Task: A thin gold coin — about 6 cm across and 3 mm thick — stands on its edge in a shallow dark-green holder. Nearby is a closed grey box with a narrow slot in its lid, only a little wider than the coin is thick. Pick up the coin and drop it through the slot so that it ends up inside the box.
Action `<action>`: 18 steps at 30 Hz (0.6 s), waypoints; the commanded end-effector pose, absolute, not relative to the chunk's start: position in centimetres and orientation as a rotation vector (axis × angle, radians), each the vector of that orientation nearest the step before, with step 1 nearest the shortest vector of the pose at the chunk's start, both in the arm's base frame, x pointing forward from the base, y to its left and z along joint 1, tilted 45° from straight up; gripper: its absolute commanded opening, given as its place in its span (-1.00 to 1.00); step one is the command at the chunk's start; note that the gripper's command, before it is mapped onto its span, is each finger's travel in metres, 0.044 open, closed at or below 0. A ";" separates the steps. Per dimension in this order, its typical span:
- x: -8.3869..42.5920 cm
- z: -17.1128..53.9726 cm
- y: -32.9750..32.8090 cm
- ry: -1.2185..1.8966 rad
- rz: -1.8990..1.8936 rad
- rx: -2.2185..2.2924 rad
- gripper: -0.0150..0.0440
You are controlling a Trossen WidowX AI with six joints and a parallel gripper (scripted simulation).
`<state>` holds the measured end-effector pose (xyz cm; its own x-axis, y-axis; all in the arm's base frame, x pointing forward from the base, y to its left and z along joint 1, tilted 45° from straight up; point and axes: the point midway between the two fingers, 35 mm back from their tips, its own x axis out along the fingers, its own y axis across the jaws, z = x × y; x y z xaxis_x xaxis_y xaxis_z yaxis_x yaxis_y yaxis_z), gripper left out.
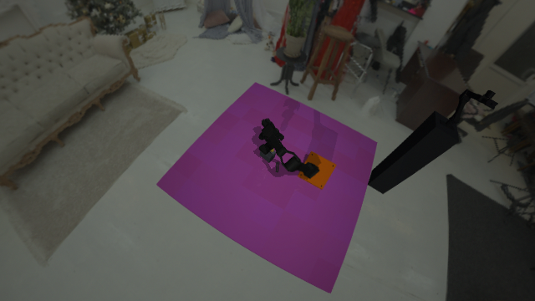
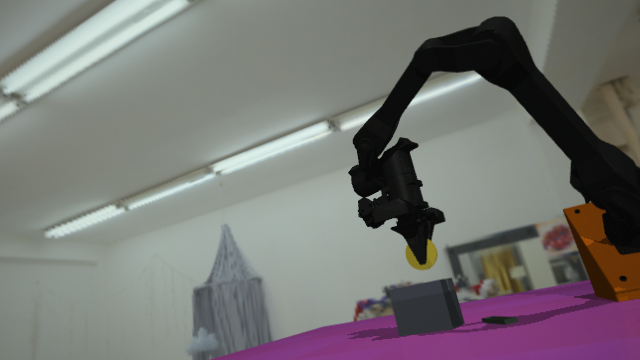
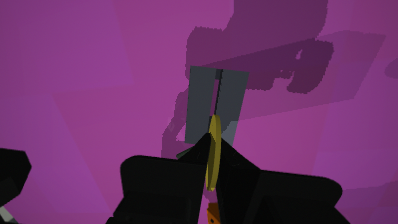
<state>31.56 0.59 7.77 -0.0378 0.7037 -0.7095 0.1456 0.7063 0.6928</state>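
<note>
While the coin [image 3: 214, 150] hangs edge-down above the box [image 3: 215, 102], its plane runs along the slot [image 3: 218, 92], so a straight descent suits. Clamped on the coin's upper half, the gripper [image 2: 420, 247] hovers over the lid.

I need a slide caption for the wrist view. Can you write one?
Gripper pinches the gold coin edge-on, lined up with the slot in the grey box below.

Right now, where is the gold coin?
In the exterior view the gold coin hangs pinched in the gripper, just above the grey box; the wrist view shows it edge-on, lined up with the slot.
</note>
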 end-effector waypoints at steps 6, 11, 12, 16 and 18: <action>32.7 7.4 0.4 1.568 0.516 0.713 -0.49; 32.4 7.4 0.5 1.572 0.517 0.713 -0.49; 32.4 7.4 0.5 1.572 0.517 0.713 -0.49; 32.4 7.4 0.5 1.572 0.517 0.713 -0.49; 32.5 7.4 0.5 1.572 0.518 0.713 -0.49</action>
<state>32.47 0.49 7.40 -0.0366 0.7035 -0.7097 0.1446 0.7065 0.6928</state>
